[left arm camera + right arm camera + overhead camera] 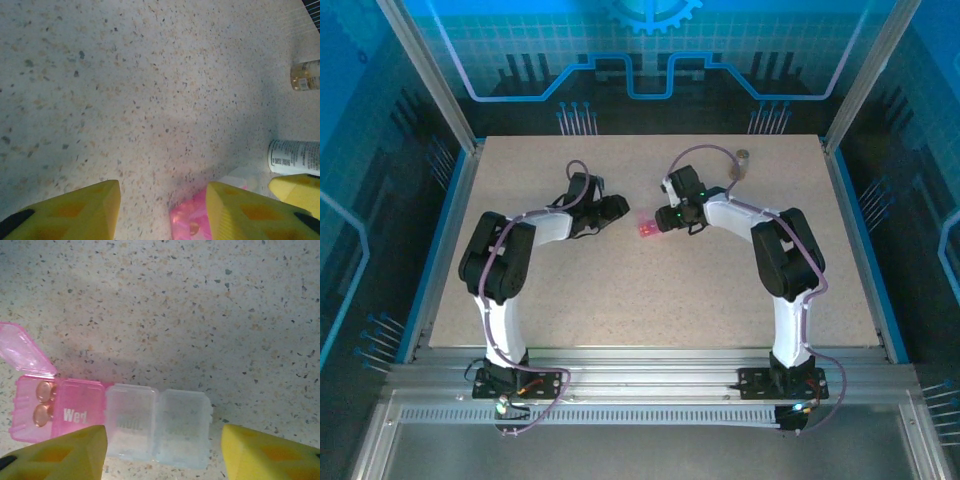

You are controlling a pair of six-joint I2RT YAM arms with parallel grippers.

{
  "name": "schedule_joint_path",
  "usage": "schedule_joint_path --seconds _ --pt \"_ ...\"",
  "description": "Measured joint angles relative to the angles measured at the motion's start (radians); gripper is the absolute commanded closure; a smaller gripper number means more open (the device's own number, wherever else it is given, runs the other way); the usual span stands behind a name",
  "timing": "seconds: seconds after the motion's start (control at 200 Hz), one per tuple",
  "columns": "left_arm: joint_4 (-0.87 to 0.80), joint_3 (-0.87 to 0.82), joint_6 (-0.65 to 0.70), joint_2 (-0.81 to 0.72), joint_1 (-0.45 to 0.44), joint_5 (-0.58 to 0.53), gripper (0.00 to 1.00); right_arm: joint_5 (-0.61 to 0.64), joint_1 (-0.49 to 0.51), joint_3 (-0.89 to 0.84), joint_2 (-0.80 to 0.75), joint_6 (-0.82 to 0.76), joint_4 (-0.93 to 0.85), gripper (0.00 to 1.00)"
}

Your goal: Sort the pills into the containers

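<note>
Pills (45, 390) inside open organizer (135, 425), we see right claw (163, 432) released over it, left claw (163, 186) released just beside it

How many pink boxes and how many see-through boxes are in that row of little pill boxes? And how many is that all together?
Pink boxes: 2
See-through boxes: 2
Total: 4 boxes
</note>
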Motion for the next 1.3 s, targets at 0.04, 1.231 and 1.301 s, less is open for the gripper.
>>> schedule_joint_path --seconds 0.04,1.231,1.301 --pt "-0.008 0.018 0.000 0.013 0.000 0.005 0.54 -0.005 -0.006 0.001 0.005 0.000 -0.001 0.39" --pt "0.083 -0.027 -0.027 0.072 -0.028 0.176 0.58 -0.067 -0.024 0.012 0.034 -0.022 0.003 0.41" --pt "0.084 -0.033 -0.026 0.069 -0.029 0.182 0.58 -0.073 -0.024 0.012 0.035 -0.021 0.005 0.41"
